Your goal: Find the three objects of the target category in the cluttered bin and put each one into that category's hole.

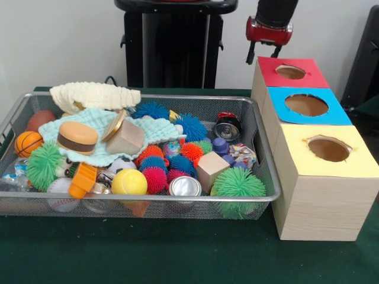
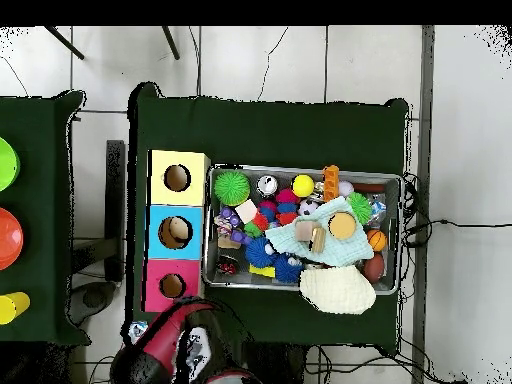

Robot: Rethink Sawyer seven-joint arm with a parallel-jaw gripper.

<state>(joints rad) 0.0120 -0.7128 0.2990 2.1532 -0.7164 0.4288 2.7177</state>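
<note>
My gripper hangs open and empty behind the red-topped box, outside the bin. The wire mesh bin is heaped with clutter. It holds green, blue and red spiky balls, a yellow ball and a basketball. Also in it are a baseball, two wooden blocks, cans and a toy burger. The overhead view shows the arm, beside the red box.
Three wooden boxes with holes stand in a row right of the bin: red, blue and yellow. A cream cloth drapes over the bin's far rim, and a mint cloth covers part of the heap.
</note>
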